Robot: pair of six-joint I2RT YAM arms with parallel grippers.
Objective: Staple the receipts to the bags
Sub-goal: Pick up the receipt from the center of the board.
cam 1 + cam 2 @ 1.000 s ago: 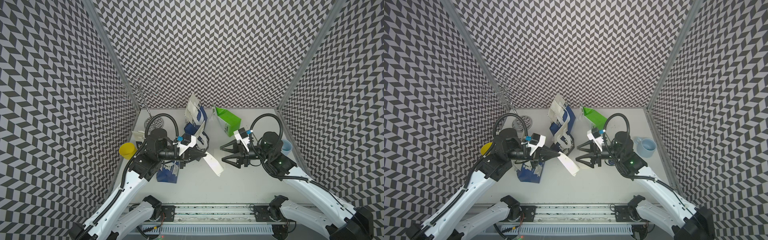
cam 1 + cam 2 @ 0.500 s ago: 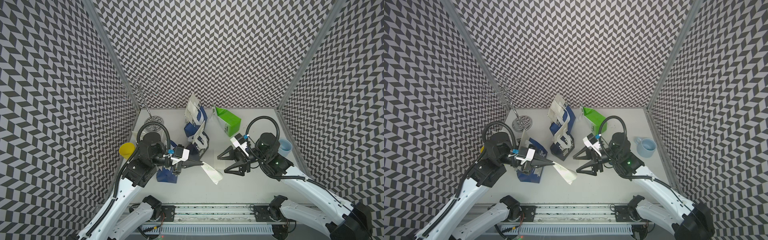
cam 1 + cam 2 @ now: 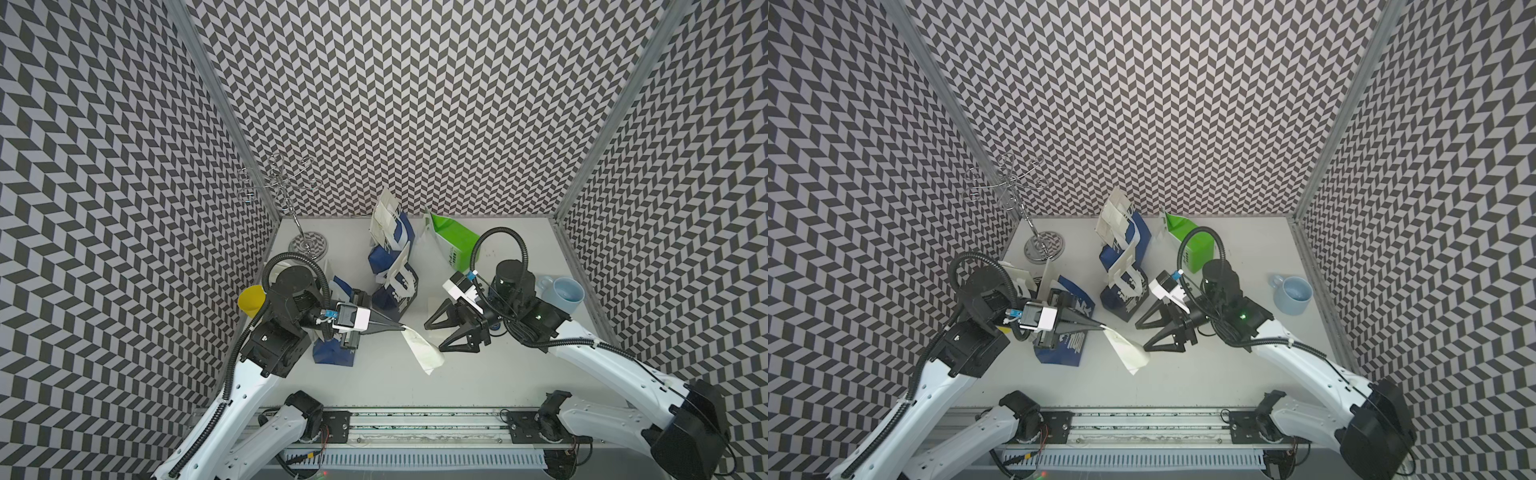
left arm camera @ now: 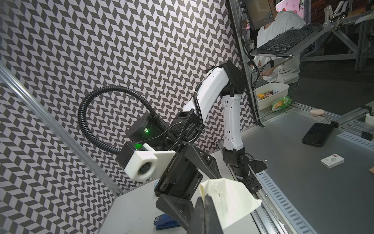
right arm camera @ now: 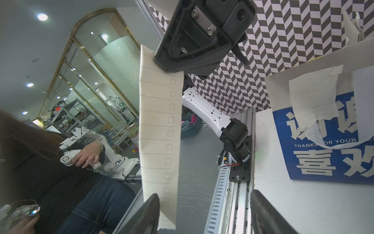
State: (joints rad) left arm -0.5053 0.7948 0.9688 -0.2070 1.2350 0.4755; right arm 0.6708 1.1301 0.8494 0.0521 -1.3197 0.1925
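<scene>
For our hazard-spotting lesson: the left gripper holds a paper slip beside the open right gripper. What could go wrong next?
The left gripper pinches only one end of the thin cream paper receipt, so the drooping slip could slide out. The open right gripper, close to its free end, might crumple it when closing.

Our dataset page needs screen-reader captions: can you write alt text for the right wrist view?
The shut left gripper pinches one end of a lined cream receipt, dangling it before the open right gripper. Beside them is a dark blue bag with white lettering and another receipt on it.
</scene>
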